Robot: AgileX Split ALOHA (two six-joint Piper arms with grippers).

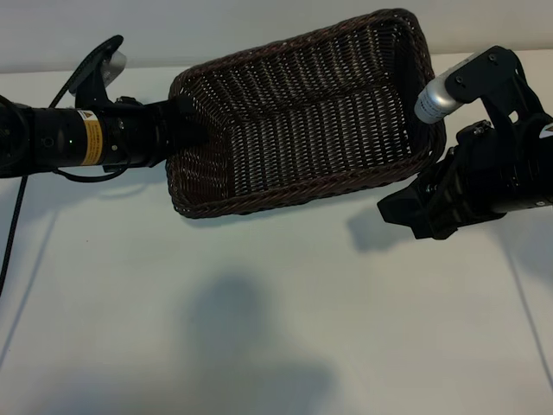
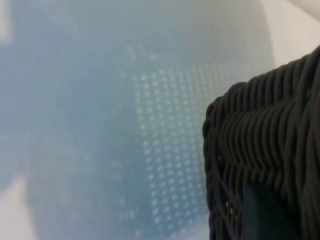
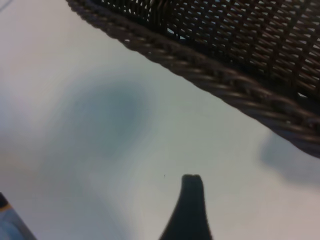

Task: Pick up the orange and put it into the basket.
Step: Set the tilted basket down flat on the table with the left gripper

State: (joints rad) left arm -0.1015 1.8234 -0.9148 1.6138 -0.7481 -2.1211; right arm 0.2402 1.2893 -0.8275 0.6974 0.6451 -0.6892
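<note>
The dark-brown wicker basket hangs tilted above the white table, its inside turned toward the exterior camera and showing nothing in it. My left gripper is shut on the basket's left end wall; in the left wrist view the weave fills one corner, with a dark finger against it. My right gripper hovers open just below the basket's right end and holds nothing. One of its fingertips shows over bare table beside the braided rim. The orange is out of view.
The basket's shadow falls on the white table beneath it. A black cable runs down the left edge. A silver cylinder on the right arm sits close against the basket's right rim.
</note>
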